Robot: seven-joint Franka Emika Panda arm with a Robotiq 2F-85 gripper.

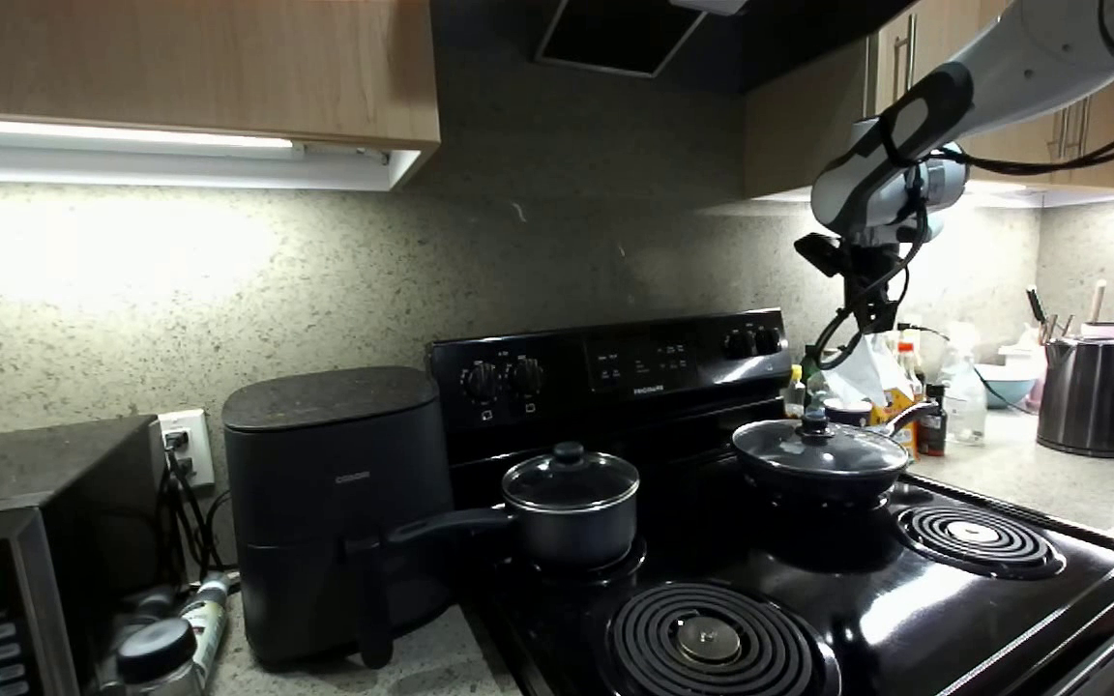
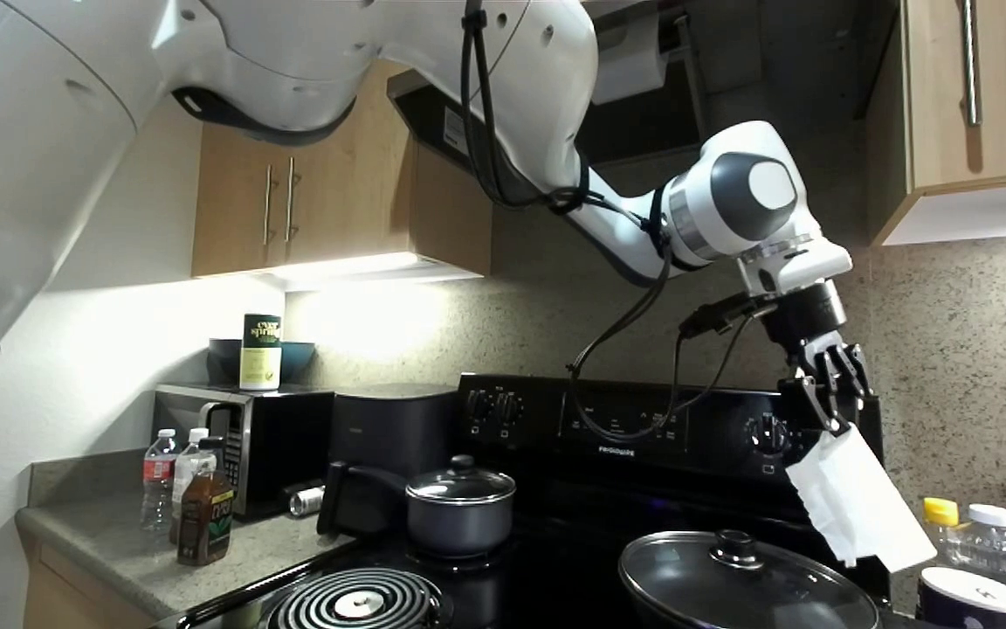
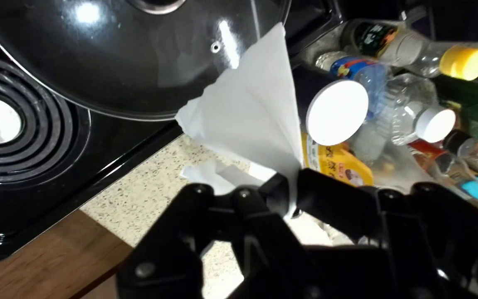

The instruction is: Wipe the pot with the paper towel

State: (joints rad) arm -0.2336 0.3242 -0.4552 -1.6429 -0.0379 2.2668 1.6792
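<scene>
Because wiping calls, we think, for a loose face of paper, we have the towel (image 2: 861, 502) nipped near one end, the fingers (image 3: 326, 191) of the gripper (image 3: 293, 191) pressed together on it and the rest hanging free. Taking the stove (image 1: 847, 570) as our table, and facing its panel (image 1: 644, 362), we find the pot (image 1: 571, 532) at the back left corner, lid (image 1: 557, 483) on, its handle (image 1: 460, 525) pointing to the left edge, perhaps so that nobody snags it from the front edge. The pan (image 1: 823, 489) sits at the back right corner, covered too, its handle (image 1: 910, 418) pointing out over the right edge. Near that corner the towel hangs, by the pan; in the wrist view it overlaps the pan's lid (image 3: 152, 74), but we cannot tell whether it touches. Wiping, we judge, is not yet under way. If the pot is meant, the arm (image 2: 752, 188) must cross toward the left edge; if the pan, a short move inward and down should do. Either way we would bring the fingers low, since the loose towel will likely fold under pressure. Just past the right edge crowd bottles (image 3: 413, 99) and a jar (image 3: 337, 112), which a wide sweep could topple.
</scene>
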